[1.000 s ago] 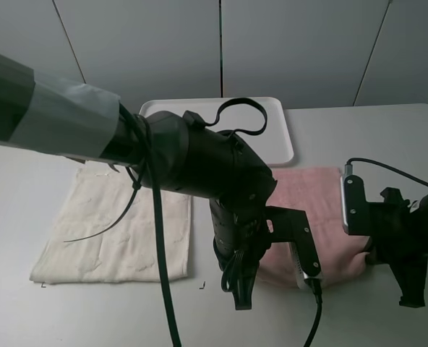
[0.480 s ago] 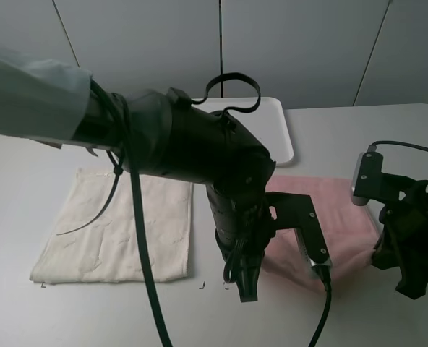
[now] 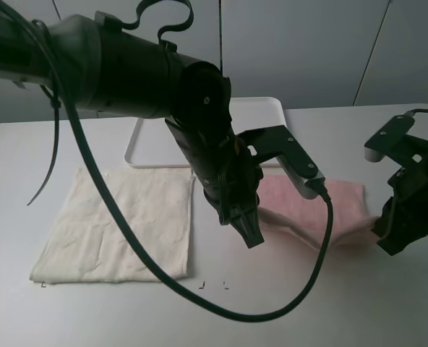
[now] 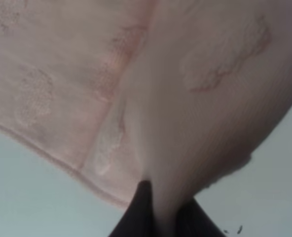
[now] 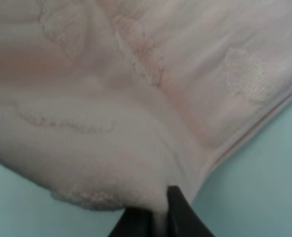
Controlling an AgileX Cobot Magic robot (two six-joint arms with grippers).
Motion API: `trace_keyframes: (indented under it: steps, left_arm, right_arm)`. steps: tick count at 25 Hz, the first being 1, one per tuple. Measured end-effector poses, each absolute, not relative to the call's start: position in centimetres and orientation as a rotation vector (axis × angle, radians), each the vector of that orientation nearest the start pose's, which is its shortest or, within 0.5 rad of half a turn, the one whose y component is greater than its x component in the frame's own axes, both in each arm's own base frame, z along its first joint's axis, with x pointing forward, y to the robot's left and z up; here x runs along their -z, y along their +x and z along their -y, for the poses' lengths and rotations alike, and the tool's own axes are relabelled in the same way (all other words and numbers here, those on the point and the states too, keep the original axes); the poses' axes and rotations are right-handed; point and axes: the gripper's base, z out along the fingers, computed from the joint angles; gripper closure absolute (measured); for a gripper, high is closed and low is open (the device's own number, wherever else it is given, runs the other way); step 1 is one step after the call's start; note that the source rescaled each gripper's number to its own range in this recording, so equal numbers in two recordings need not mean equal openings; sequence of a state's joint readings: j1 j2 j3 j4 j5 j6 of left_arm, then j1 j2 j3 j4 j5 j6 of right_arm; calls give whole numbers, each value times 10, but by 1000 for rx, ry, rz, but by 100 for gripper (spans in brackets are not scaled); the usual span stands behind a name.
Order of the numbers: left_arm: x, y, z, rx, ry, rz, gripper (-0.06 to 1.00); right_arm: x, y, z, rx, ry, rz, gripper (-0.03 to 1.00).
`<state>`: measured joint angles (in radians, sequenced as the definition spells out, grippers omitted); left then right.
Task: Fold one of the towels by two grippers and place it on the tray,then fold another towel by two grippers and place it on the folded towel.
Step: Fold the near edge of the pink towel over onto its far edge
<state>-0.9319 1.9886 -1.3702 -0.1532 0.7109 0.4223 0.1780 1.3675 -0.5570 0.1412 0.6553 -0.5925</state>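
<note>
Left hand [image 3: 249,233] clenched on the near-left corner of the pale pink terry-cloth towel [image 3: 290,208], cloth pinched between its black fingers [image 4: 142,207]. Right hand [image 3: 389,238] grips the near-right corner the same way. Towel's front edge hangs above the white counter [image 3: 344,303]; rear part lies flat. Cream off-white terry-cloth towel [image 3: 120,228] spread flat to its left. White rectangular plastic tray [image 3: 268,116] sits behind both.

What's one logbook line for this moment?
step: folding pink towel | left gripper: shut on pink towel | right gripper: shut on pink towel | cream towel: flat on table | tray: no towel seen
</note>
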Motion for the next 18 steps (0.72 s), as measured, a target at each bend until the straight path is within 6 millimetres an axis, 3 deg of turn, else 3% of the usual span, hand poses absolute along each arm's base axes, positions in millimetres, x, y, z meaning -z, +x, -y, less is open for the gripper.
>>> trace_keyframes:
  steps: [6, 13, 18]
  left_arm:
    - [-173, 247, 327, 335, 1523, -2358, 94]
    - [-164, 256, 333, 334, 1377, -2373, 94]
    - [-160, 262, 331, 284, 1257, -2406, 88]
  right_arm:
    - [-174, 211, -43, -67, -576, -2725, 96]
    - [-175, 220, -40, -29, -349, -2678, 96]
    - [-159, 230, -39, 0, -292, -2700, 96]
